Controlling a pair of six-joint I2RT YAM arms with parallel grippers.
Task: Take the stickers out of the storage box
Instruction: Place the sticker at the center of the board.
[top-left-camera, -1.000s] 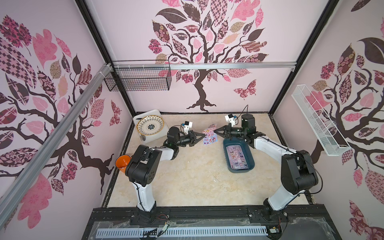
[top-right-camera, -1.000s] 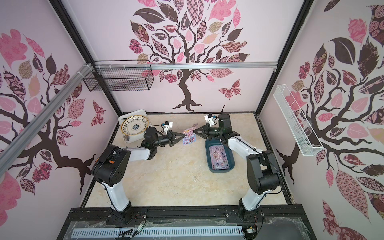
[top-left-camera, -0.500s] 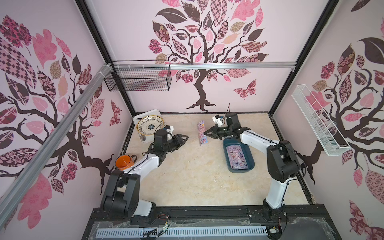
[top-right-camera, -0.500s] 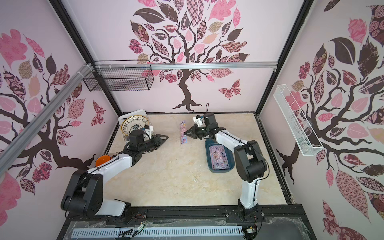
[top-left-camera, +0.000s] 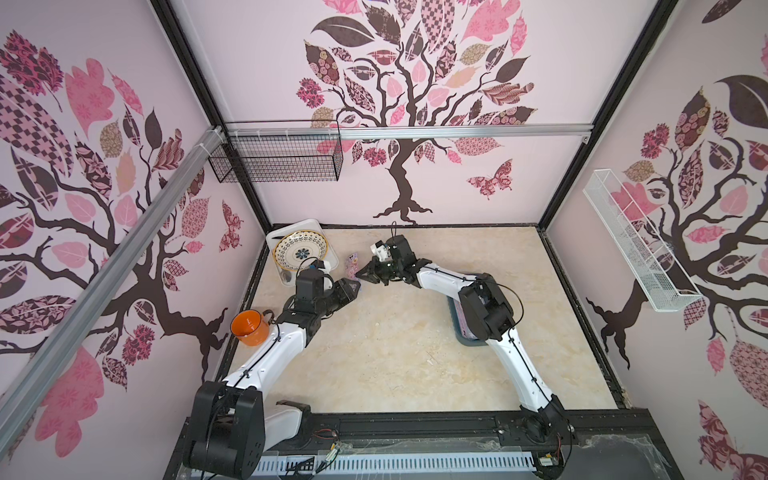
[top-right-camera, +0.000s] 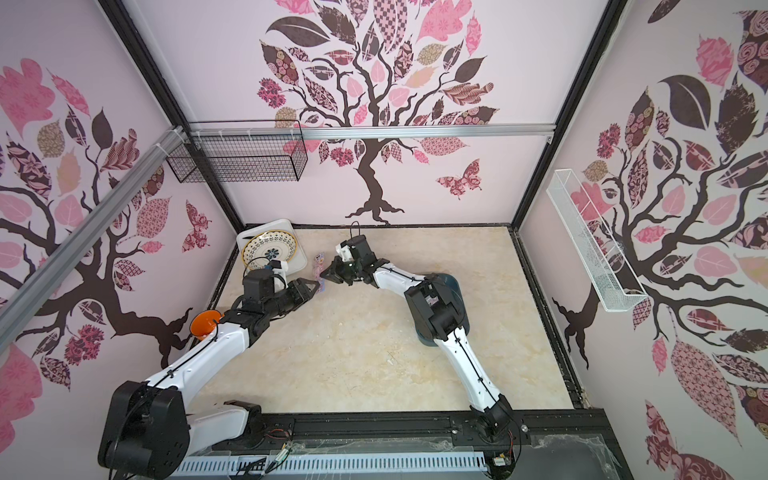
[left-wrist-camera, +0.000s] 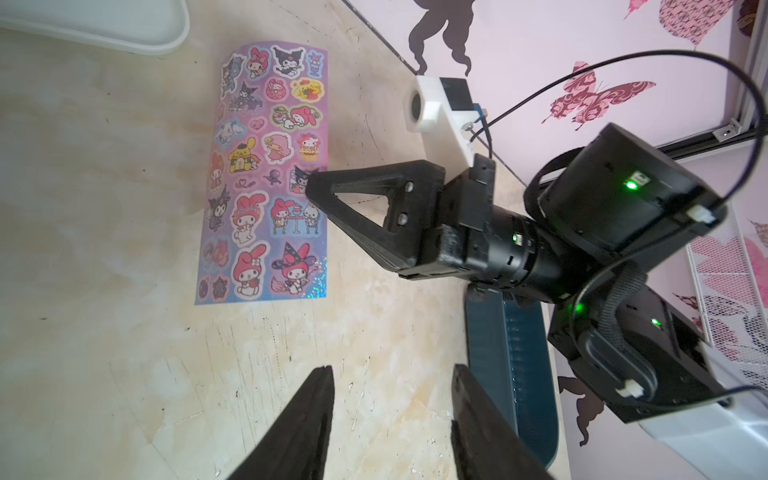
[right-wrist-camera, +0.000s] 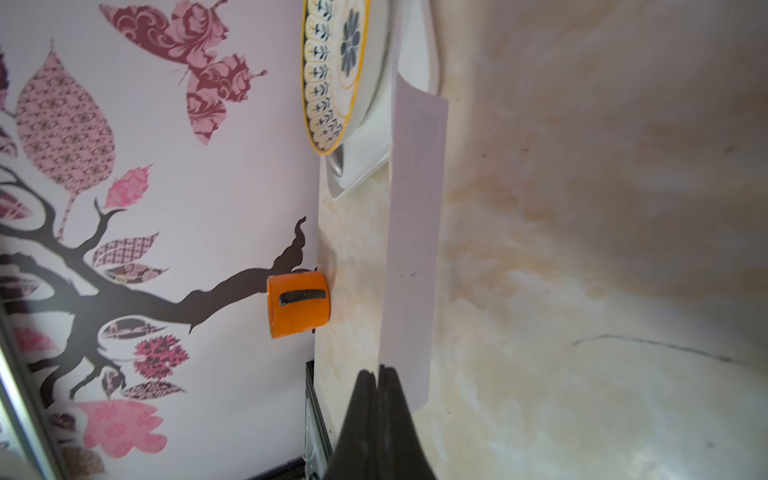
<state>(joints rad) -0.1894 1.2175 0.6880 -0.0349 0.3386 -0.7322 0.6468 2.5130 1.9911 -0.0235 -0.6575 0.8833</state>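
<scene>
Against a second ago: no longer pinches the sticker sheet (left-wrist-camera: 266, 174) from both sides close by the storage box (left-wrist-camera: 511, 365). Grips it now with the right tool (left-wrist-camera: 309, 188) alone, clamped shut on the middle of one long edge. Holds it well away from the box, near the white tray (left-wrist-camera: 124, 29) at the far left of the surface (top-left-camera: 395, 340). Leaves the left tool (left-wrist-camera: 390, 415) let go of it, fingers spread with nothing between them, aimed at the sheet from just beside it in both top views. Hides much of the teal box under the right arm, where earlier the whole tub lay in plain sight.

As for the sheet: long, narrow, rectangular and thin, bowed gently along its width. Fades from lilac to blue on the printed face. Carries rows of small cartoon figures, among them pink-hooded rabbits, a yellow dog and dark-eared imps, with a glittery patch at one corner. Shows a plain pale back in the right wrist view. Stands on edge rather than flat; cannot tell whether its lower edge touches the surface.

Beyond the sheet: a patterned plate (top-left-camera: 300, 249) in the tray, an orange mug (top-left-camera: 249, 328) by the left wall.
</scene>
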